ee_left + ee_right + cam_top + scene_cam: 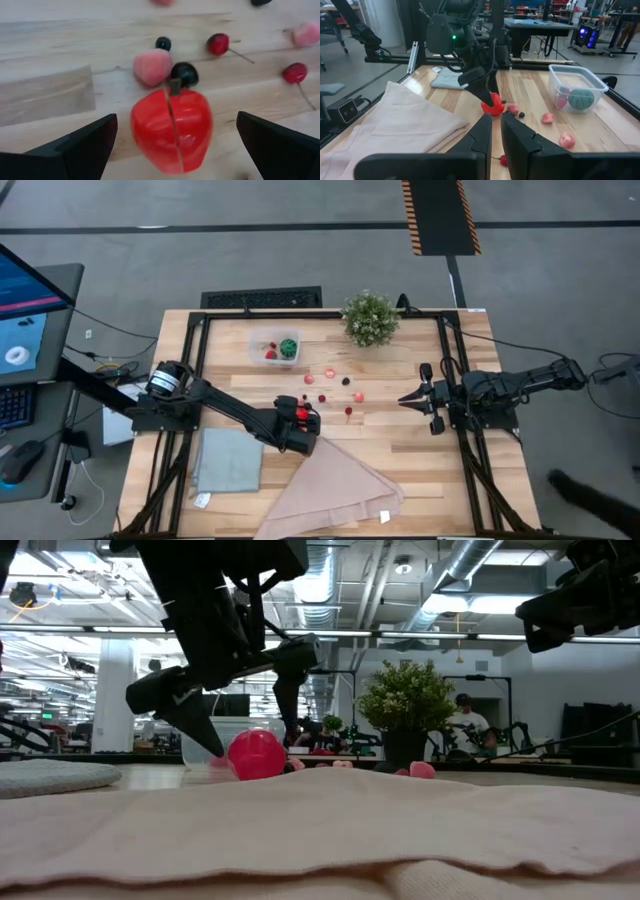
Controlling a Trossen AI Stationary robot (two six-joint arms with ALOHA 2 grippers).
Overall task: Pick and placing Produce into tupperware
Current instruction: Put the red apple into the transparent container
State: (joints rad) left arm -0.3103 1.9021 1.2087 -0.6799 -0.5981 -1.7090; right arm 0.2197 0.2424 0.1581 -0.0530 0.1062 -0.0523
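- Wooden table [400, 450], seen from above: the left tool [302, 414] is spread wide around the large red fruit [301, 413], near the tip of a beige cloth [330, 485]. A grey-blue cloth [228, 460] lies beside that one. The clear container [274, 347] sits toward the far edge next to the potted plant [369, 318] and holds a round green piece [288, 347] and a red piece [270, 353]. Small pink and red pieces [330, 374] lie scattered on the wood between the container and the left tool. The right tool [405, 397] waits over the right part of the table, closed and empty.
- Low view: the left tool's fingers [190, 715] come down on either side of the red fruit [256, 754], which rests on the table just behind the beige cloth [320, 830]. The container [215, 740] shows behind it, the plant [405, 700] to the right.
- Left wrist view: the red fruit [171, 129] sits between the two open fingers [80, 145], neither of them touching it. Beyond it lie a pink piece [152, 66], a dark berry [184, 73] and two cherries [218, 44].
- Right wrist view: the right tool's fingers [520, 140] are nearly together, with nothing between them. Farther off, the left tool [487, 97] stands over the red fruit [492, 106], and the container [576, 87] holds the green piece [581, 98].
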